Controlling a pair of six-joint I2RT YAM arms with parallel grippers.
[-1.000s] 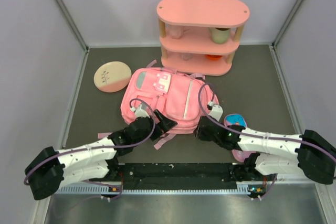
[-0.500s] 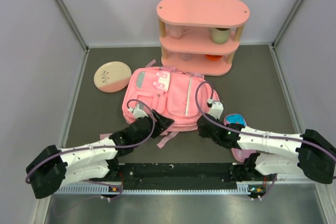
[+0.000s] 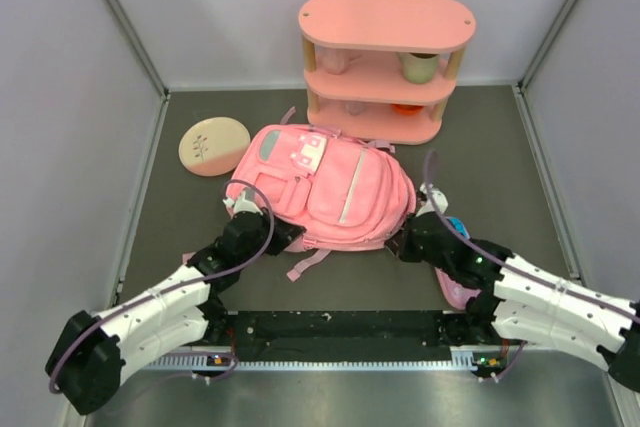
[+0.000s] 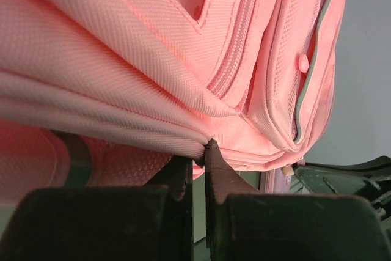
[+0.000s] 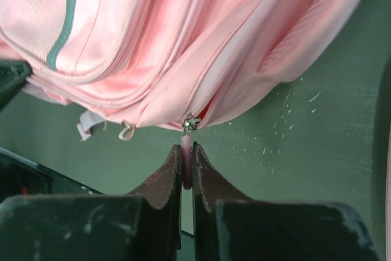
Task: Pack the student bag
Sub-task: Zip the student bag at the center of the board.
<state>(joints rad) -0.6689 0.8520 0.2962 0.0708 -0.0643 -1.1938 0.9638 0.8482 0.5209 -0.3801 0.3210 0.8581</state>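
- Mid-bench (image 3: 480, 147), front face up: the student bag (image 3: 330, 187), top end toward the right, bottom end toward the left, strap ends trailing out at the near edge.
- Left jaws: pressed together on a fold of the bag's pink fabric at its near-left corner (in the wrist view, cloth pinched right at the tips, nothing else between).
- Right jaws: closed on a small pink zip pull (image 5: 186, 164) hanging under a metal slider (image 5: 191, 124) at the bag's near-right edge, with bare bench just below.
- Judged as the opening step: one side anchored by the cloth, zip tab gripped on the other, presumably to run the zip.
- Done so far, as far as visible: both grips taken, nothing more. No open compartment to be seen from above; front pockets and the mint-and-white flap pocket (image 3: 300, 154) apparently shut.
- Left to do: open the bag, load it, close it. Nothing seen inside.
- Outside the bag: a purple-pink pencil case (image 3: 452, 294) on the bench, mostly hidden under the right arm (image 3: 550, 292); a round cream-and-pink plate (image 3: 213, 145) off the bag's far-left corner; cups (image 3: 420, 67) on the shelf tiers. No telling which of these to pack.
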